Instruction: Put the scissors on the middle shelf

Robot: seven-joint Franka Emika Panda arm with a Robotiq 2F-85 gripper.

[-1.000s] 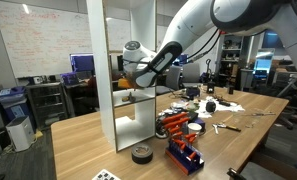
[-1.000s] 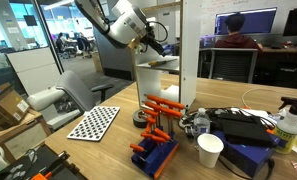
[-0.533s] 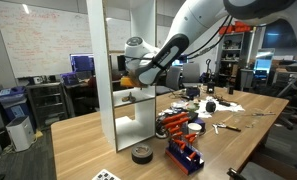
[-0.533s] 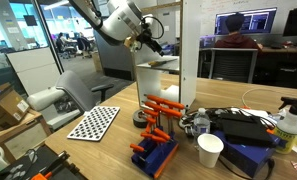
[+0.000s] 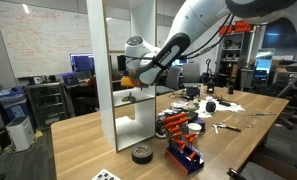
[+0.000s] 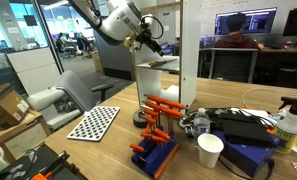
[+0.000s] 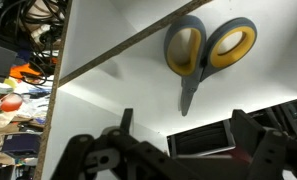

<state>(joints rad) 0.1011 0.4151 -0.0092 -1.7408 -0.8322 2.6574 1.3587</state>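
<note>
The scissors (image 7: 189,90), with yellow and grey handles, lie flat on the white board of the middle shelf (image 7: 103,100), blades pointing toward my gripper. In the wrist view my gripper (image 7: 188,135) stands open just short of the blade tips, with nothing between its fingers. In both exterior views the gripper (image 5: 129,73) (image 6: 148,40) hovers at the open front of the tall white shelf unit, a little above the middle shelf (image 5: 134,95) (image 6: 156,64). The scissors are too small to make out there.
On the wooden table beside the unit stand orange T-handle hex keys in a blue stand (image 5: 183,150) (image 6: 156,140), a black tape roll (image 5: 141,153), a white cup (image 6: 210,150) and a checkerboard sheet (image 6: 93,122). Tools and cables clutter the far end of the table (image 5: 223,105).
The gripper has opened and let go of the scissors, which now rest on the shelf board. The arm has risen and drawn back slightly.
</note>
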